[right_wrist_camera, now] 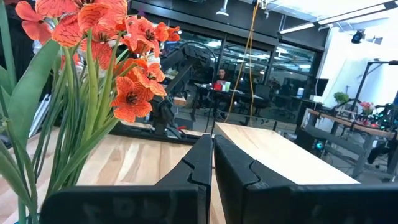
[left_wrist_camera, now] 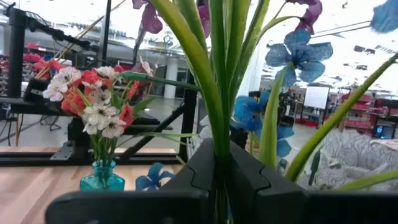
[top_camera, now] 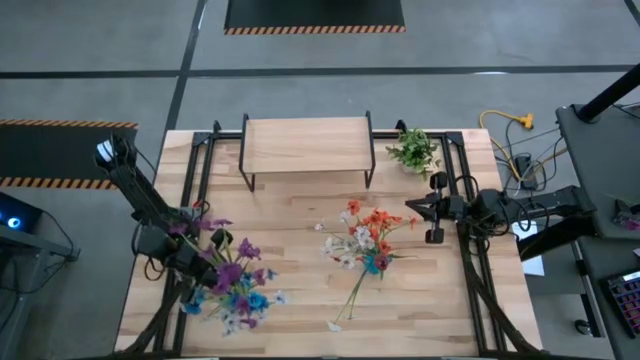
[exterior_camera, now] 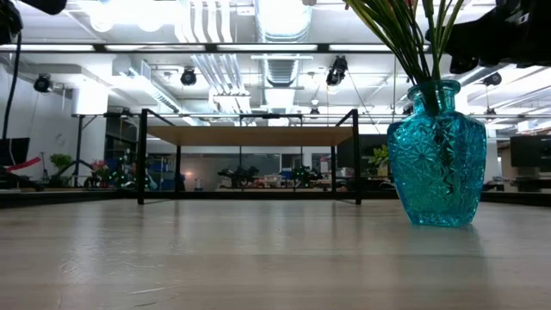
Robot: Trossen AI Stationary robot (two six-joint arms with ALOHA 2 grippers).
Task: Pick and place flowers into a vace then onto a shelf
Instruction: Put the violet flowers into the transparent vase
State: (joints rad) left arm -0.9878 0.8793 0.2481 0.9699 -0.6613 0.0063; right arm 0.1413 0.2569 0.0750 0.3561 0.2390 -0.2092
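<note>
1 vase (exterior_camera: 436,155), 1 shelf (top_camera: 306,145); left end effector (top_camera: 205,262) pinching flowers (top_camera: 235,283) (approx. 6), right end effector (top_camera: 412,212) pressed together.

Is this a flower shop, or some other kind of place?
Probably not a shop. It looks like a robot lab or workshop: two dark robot arms work at a wooden table, the concrete floor has hazard-striped mats, and the low view shows bare ceiling pipes and lamps. The flowers are for practice.
</note>
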